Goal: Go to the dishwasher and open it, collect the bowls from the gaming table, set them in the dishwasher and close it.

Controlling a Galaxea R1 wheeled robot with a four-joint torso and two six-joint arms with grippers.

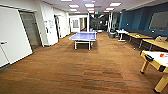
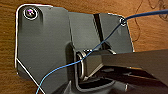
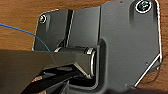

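both wrist cameras look down past the robot's own dark mounting plates and jointed bars to brown wood-grain carpet [image 2: 10, 80]. a thin blue cable [image 2: 100, 45] crosses the left wrist picture. the fingers cannot be made out in either wrist picture, so it is impossible to tell whether either gripper is spread or pressed together, and nothing can be seen held.

moving outward, the head camera shows a long open recreation room with the same brown striped carpet [image 1: 82, 72] running away from the robot. straight ahead, well apart from the robot, stands a blue table tennis table [image 1: 83, 36] on pale legs. at the near right edge is the corner of a yellow-legged games table [image 1: 156, 60] with a pale top and a small orange mark on it; it is too blurred and cut off to say whether it is the table-football table, and no bowls can be made out on it. along the right wall, under dark blue paint, runs a row of wooden desks [image 1: 150, 41]. on the left are white walls and a white door [image 1: 12, 37], then a darker doorway.

the dishwasher is not visible from here, nor any kitchen cabinets.

judgement: this looks like a driving stretch with the arms tucked low. the step in hand seems to be travel, either toward the dishwasher or toward the bowls. the next move calls for steering clear of the near table corner on the right.
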